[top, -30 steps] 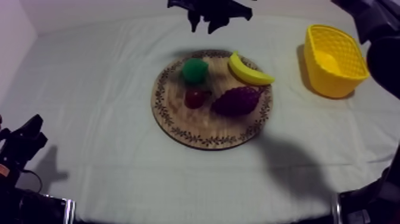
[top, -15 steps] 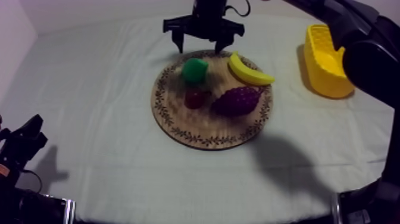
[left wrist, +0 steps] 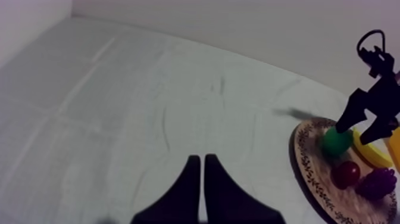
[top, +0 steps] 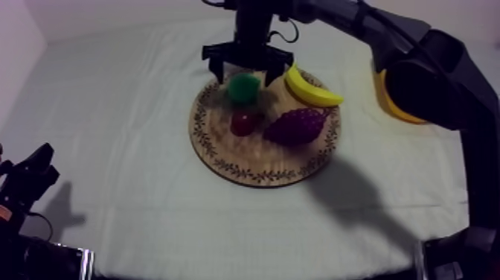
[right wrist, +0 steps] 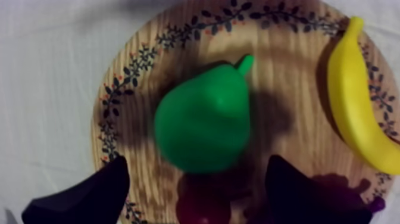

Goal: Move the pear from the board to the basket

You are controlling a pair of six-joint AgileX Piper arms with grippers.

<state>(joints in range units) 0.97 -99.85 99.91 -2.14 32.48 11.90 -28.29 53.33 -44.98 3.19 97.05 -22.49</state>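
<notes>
The green pear (top: 243,88) lies on the far left part of the round wooden board (top: 253,160). My right gripper (top: 243,73) hangs open right over it, one finger on each side, not touching. In the right wrist view the pear (right wrist: 205,116) lies between the spread black fingers (right wrist: 89,193), stem pointing away. The yellow basket (top: 394,108) stands at the far right, mostly hidden behind my right arm. My left gripper (top: 30,179) rests low at the left, and its fingers (left wrist: 199,157) are shut on nothing.
A banana (top: 312,88), a bunch of grapes (top: 297,125) and a small red fruit (top: 245,121) share the board. The red fruit sits just in front of the pear, and the banana (right wrist: 357,101) lies to the pear's right.
My right gripper has come almost straight down over the board and now straddles the pear. The arm has swung in front of the basket. The left arm has not moved.
</notes>
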